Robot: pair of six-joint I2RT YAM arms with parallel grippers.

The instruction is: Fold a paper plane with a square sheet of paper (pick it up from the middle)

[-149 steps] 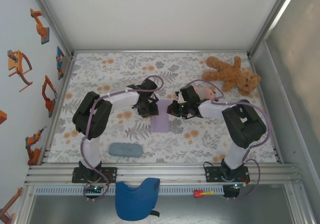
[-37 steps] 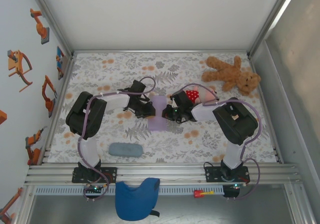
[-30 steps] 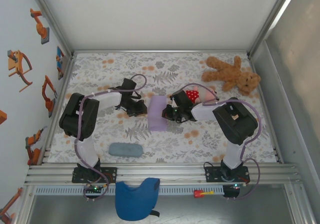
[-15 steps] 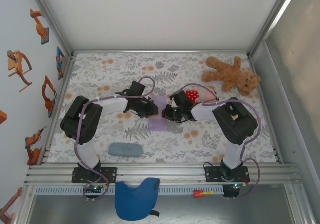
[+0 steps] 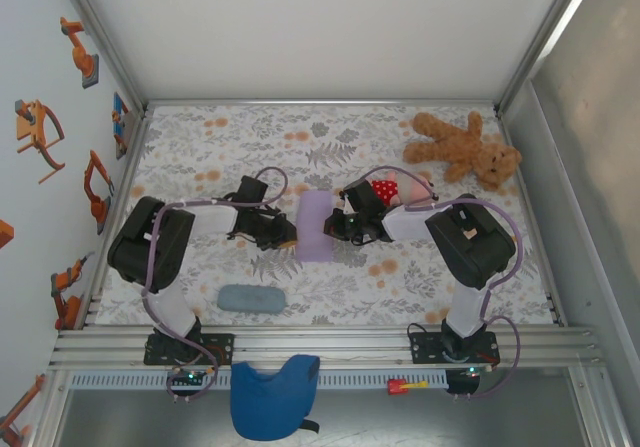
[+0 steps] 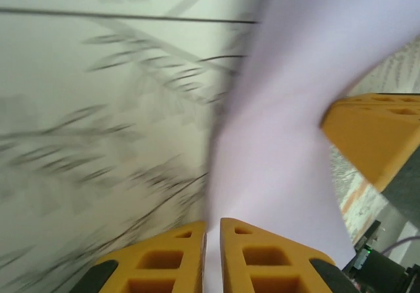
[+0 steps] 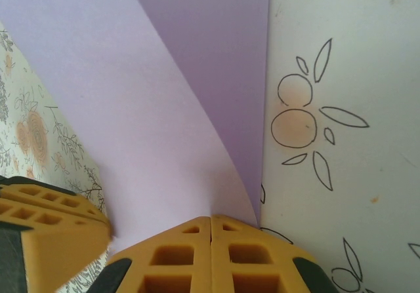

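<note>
Left gripper (image 5: 283,232) sits further left than a moment ago, fingers nearly together just beside the left edge of the square sheet of paper (image 5: 315,225). Sheet lies between both grippers; right gripper (image 5: 334,225) is clamped on its lifted right edge.

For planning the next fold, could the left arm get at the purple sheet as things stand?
Likely yes: the left gripper is just beside the left edge of the purple sheet, with nothing in between.

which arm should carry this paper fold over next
Right, probably: right gripper is shut on the lifted edge of the square sheet of paper; left gripper sits shut beside it.
</note>
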